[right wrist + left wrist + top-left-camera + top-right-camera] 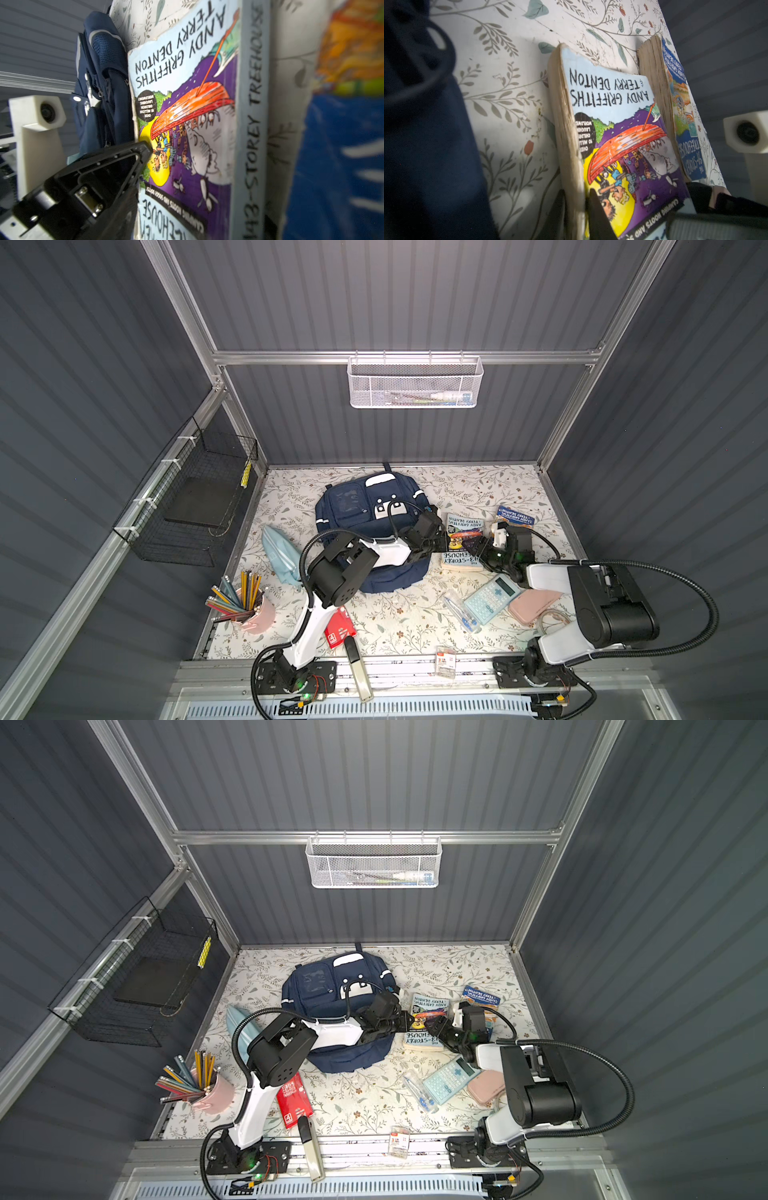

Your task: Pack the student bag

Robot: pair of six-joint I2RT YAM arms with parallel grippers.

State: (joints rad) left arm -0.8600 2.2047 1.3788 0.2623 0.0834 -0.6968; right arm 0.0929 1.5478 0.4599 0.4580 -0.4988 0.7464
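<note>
While Two Arms Meet at a Paperback, the Bag Lies Behind

Where the left arm [386, 551] reaches across the near half of the bag [357, 506], the left jaws stand narrow and pinch the page edge of a book [623, 145]. One finger [598, 212] lies on the cover, its mate against the underside. The bag lies flat, front up, at the back middle of the counter [395, 626], and the book is just to its right in both top views.

The cover reads "ANDY GRIFFITHS & TERRY DENTON". A black roundel says "OVER 10 MILLION CHILDREN LAUGHING WORLDWIDE!", and a band lower down begins "CAMPING HOOTS AND". In the right wrist view the spine reads "143-STOREY TREEHOUSE". A second book [515, 516], further right, carries the same two names and "STOREY TREEHOUSE", but its number is too blurred to read.

The right jaws sit at the spine side of the first book; they stand well open, though whether they are moving I cannot tell. Near the front edge, a red pack [338, 630] shows a "4" and a small packet [446, 660] shows a "3".
</note>
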